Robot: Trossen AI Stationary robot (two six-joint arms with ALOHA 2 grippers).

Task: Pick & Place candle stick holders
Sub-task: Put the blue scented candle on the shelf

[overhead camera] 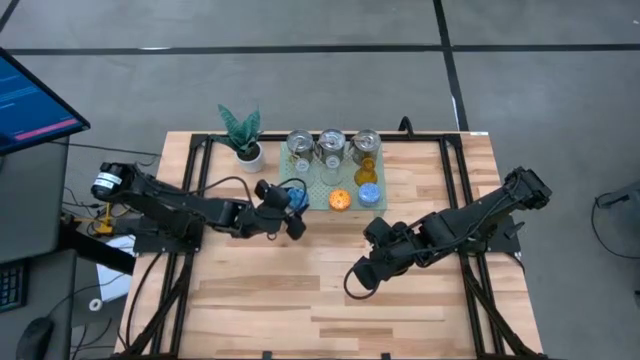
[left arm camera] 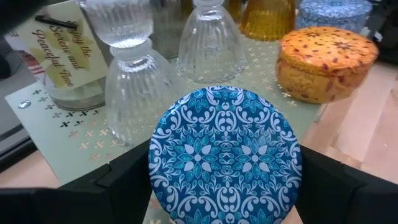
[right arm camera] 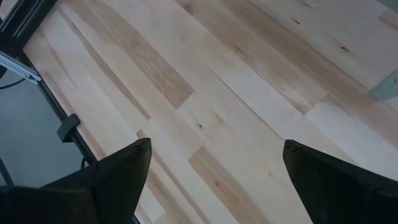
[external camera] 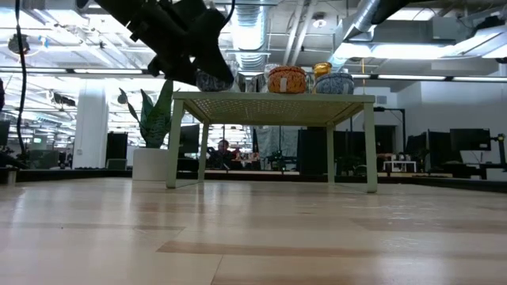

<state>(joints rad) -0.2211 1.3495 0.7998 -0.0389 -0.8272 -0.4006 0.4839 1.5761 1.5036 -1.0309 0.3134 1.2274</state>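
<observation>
Your left gripper (left arm camera: 225, 186) has its fingers (left arm camera: 127, 180) spread wide around the blue patterned holder (left arm camera: 225, 163), one finger on each side of it, so it's gripped. From above, that holder (overhead camera: 292, 197) sits at the left edge of the pale green perforated stand (overhead camera: 322, 185), and the low view puts it up at about stand-top height (external camera: 214, 80).

Just past the held one in the left wrist view: two clear ribbed glass holders (left arm camera: 134, 87), an amber glass holder (left arm camera: 267, 17), the orange speckled holder (left arm camera: 326, 61) and a second blue holder (left arm camera: 336, 11) behind it, all on the stand. A card with script lettering (left arm camera: 59, 56) hangs upright on a glass jar beside the glass ones.

The high view shows three shiny silver holders (overhead camera: 331, 146) in a row along the stand's far side, the orange one (overhead camera: 340, 200) and the other blue one (overhead camera: 369, 196) along its near side.

Your right gripper (right arm camera: 214, 168) has its fingers (right arm camera: 121, 168) wide apart with nothing between them, only bare wood of the counter (right arm camera: 249, 93) below. From above it hangs over the middle of the counter (overhead camera: 355, 278), well apart from the stand.

The plant in a white pot (overhead camera: 244, 138) stands on the counter just left of the stand.
</observation>
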